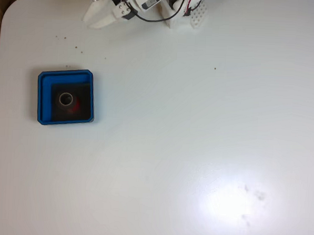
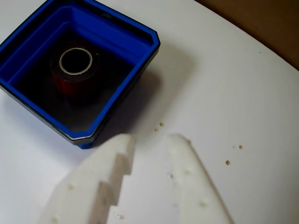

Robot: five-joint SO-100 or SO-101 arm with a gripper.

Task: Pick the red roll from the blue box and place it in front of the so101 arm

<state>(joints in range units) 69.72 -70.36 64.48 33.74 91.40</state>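
The red roll (image 1: 75, 104) lies flat on the dark floor of the blue box (image 1: 42, 98) at the table's left in the fixed view, its pale core facing up. At the table's top edge the white so101 arm (image 1: 152, 1) is folded back, and its gripper (image 1: 90, 21) hangs well above and to the right of the box. In the wrist view the gripper (image 2: 149, 140) is open with nothing between its white fingers (image 2: 107, 172), which hover over bare table to the lower right of the box (image 2: 117, 42). The roll (image 2: 70, 87) sits near the box's middle.
The white table (image 1: 198, 140) has a rounded corner at the upper left, with brown floor beyond it. Small dark crumbs (image 2: 227, 162) dot the surface near the gripper. A bright glare patch (image 1: 231, 203) lies at the lower right.
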